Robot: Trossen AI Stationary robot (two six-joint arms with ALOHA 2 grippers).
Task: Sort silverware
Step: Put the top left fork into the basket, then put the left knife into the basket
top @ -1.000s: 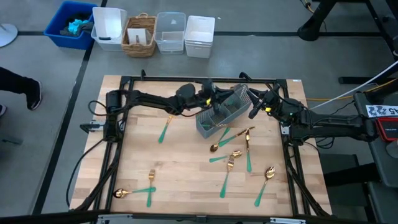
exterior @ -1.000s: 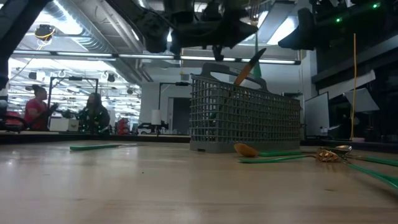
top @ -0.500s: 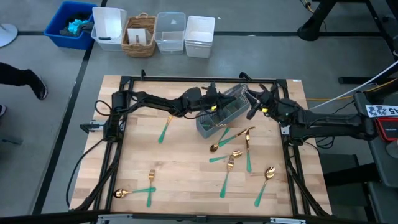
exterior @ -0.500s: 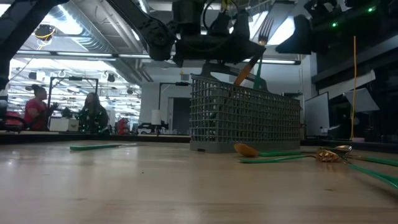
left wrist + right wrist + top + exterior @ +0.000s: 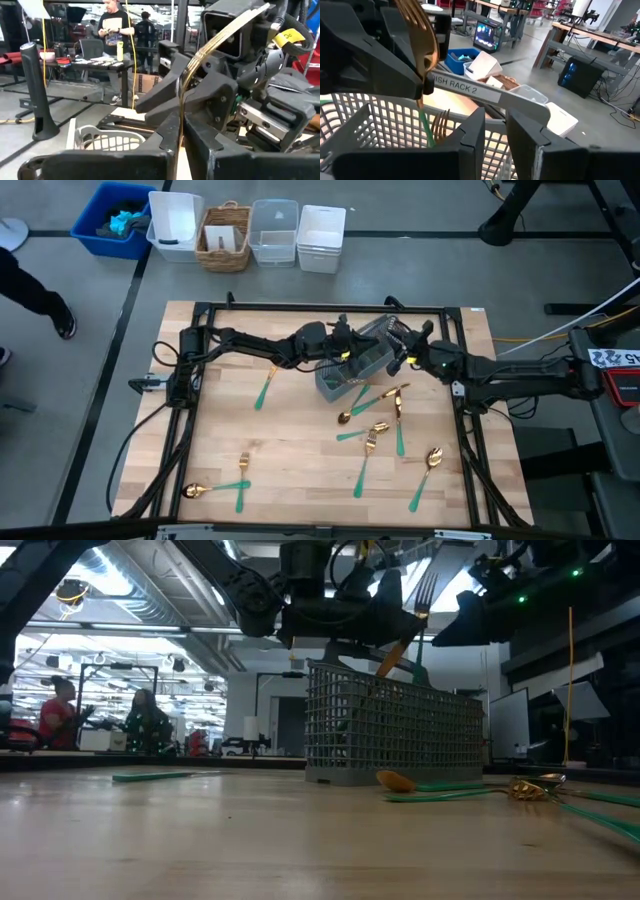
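Gold-headed and teal-handled, a fork (image 5: pixel 422 602) stands upright in my left jaws (image 5: pixel 343 352), clenched on it just over the grey wire-mesh caddy (image 5: pixel 352 364). From my left wrist I see the fork's gold edge (image 5: pixel 215 42) rising from between my two dark fingers (image 5: pixel 165 135), with my right arm's wrist close ahead of it. The tines point up and the green handle points down toward the caddy's open top.

My right jaws (image 5: pixel 403 356) hover at the far side of the same caddy, just beside my left ones. Their fingers (image 5: pixel 470 132) stand a narrow gap apart with nothing between them, so they are released. Past them lies the caddy's mesh (image 5: pixel 375 125), a gold fork head (image 5: pixel 440 125) already standing inside it, and a grey bar labelled "DISH RACK 2" (image 5: pixel 485 92).

Another piece (image 5: pixel 392 655) leans tilted out of the caddy's top. On the wooden surface (image 5: pixel 300 450), several forks and spoons (image 5: pixel 375 430) lie scattered near the caddy on my right jaws' side. One teal-handled piece (image 5: pixel 265 388) lies below my left arm, and a spoon (image 5: pixel 205 489) and fork (image 5: pixel 242 480) lie well apart from both jaws, at the near left corner.
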